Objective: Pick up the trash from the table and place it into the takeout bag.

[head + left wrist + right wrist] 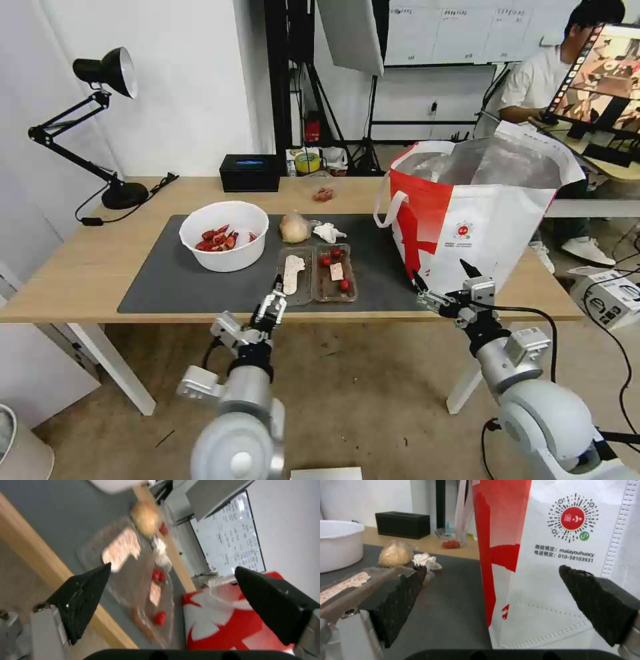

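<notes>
The light-wood worktop (87,267) ran across the middle of the head view, carrying a dark grey mat (173,280). On the mat's left part sat the white round bowl (225,235) of red scraps. Just right of it, toward the centre of the frame, lay the beige plastic-wrapped lump (294,228) with the crumpled white tissue (329,233) close beside it on the right. Below those two, nearer the worktop's front edge, the clear hinged tray (318,273) lay opened flat, small tomatoes in its right half and a pale label in its left. The takeout bag (477,220) stood upright at centre right, on the mat's right end, its mouth open, foil lining showing, and a white loop handle hanging on its left side.

The left gripper (276,298) hovered at lower centre over the worktop's front edge, just below the tray's left half. In the left wrist view its two black fingers (83,600) stood spread apart with nothing between them, the tray (140,585) and the bag's red and white side (220,625) beyond them. The right gripper (445,280) hung at lower right, in front of the bag's lower front face. In the right wrist view its fingers (403,600) were likewise spread and empty, the bag's printed round logo (574,518) in the upper right and the lump (396,554) and tissue (424,559) at centre left
</notes>
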Motion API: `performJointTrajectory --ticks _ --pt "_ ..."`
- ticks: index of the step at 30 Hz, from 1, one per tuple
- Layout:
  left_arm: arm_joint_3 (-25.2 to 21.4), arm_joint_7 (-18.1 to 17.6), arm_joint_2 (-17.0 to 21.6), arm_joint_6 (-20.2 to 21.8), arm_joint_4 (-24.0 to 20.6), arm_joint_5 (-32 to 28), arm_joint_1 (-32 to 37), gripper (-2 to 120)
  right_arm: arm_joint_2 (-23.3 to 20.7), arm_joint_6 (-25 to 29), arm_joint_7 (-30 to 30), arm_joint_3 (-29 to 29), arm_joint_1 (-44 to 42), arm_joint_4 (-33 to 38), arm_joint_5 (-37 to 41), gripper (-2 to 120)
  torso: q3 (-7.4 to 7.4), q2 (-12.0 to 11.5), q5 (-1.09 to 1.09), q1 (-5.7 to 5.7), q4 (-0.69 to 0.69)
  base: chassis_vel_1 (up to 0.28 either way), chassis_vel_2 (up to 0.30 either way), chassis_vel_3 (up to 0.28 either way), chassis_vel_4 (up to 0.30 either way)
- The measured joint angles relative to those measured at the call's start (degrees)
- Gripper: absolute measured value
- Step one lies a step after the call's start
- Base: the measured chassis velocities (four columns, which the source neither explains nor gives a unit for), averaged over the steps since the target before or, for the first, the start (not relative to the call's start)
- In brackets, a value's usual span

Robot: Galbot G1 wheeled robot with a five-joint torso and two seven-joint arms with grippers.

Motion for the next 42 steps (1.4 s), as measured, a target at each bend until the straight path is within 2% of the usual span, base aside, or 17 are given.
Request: performJointTrajectory --ticks 7,14,25,36,42 --pt "2.6 -0.1 -0.9 0.0 2.3 0.4 -0.6 100 1.0 0.9 -0.1 0.3 -0.9 -0.1 -1.0 100 0.0 0.0 0.0 0.0 0.0 0.0 0.0 0.0 0.0" --pt "2.7 -1.2 -1.5 0.1 4.5 0.7 -2.4 100 1.2 1.8 -0.2 1.7 -2.7 0.2 -1.3 100 0.0 0.0 -0.01 0.0 0.0 0.0 0.0 0.0 0.0" --pt "3.1 -1.4 -0.9 0.8 4.7 -1.1 -3.9 100 1.4 2.2 -0.4 2.1 -3.3 0.1 -1.8 100 0.0 0.0 -0.01 0.0 0.0 0.0 0.0 0.0 0.0" --pt "1.5 -2.7 2.3 3.3 4.6 -4.6 -7.1 100 1.4 2.2 -0.4 1.3 -1.6 -1.1 -2.0 100 0.0 0.0 -0.01 0.0 0.0 0.0 0.0 0.0 0.0" --pt "-0.8 -2.4 7.1 5.3 5.4 -8.5 -9.9 100 1.4 2.1 -0.4 1.1 -1.2 -1.8 -2.1 100 0.0 0.0 -0.02 0.01 0.0 0.0 0.0 0.0 0.0"
